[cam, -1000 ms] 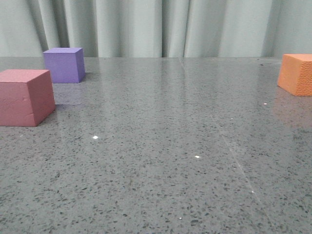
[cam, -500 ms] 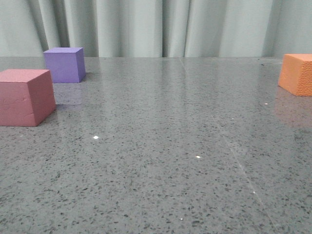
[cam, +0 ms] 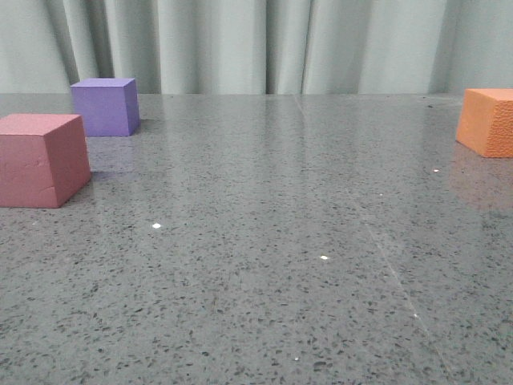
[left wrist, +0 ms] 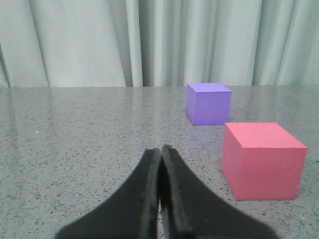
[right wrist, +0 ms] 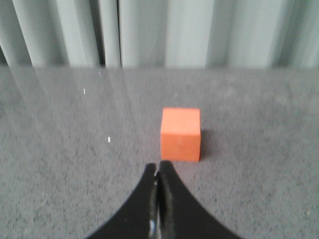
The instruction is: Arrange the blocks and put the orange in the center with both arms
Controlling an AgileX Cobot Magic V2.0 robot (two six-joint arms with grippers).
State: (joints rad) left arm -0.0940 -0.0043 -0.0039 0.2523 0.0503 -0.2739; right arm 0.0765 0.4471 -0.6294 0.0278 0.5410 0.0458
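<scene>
Speckled grey stone is filling my front feed: the table (cam: 264, 241) is running back to a pale, pleated curtain (cam: 264, 44). On my left side the dusty pink cube (cam: 42, 159) is sitting nearest the camera, with its left part cut by the frame edge. The purple cube (cam: 105, 106) is standing behind it, farther back and slightly to the right, apart from it. Far over on the right, the orange cube (cam: 488, 121) is resting on the table near the back, partly cropped by the frame, its pebbled face turned toward me. All three blocks are sitting flat, and the orange one is lying well apart from the other two, nowhere near the middle of the table.

Neither arm is showing in the front feed, so I am reading the wrist cameras. The left gripper (left wrist: 160, 149) is pinched together, its two black fingers meeting at the tips and grasping nothing; the pink and purple cubes are lying ahead of it and off to one side. The right gripper (right wrist: 158, 168) is likewise clenched tip to tip on nothing, and the orange cube is sitting just beyond its tips, slightly off line, not touching them.
</scene>
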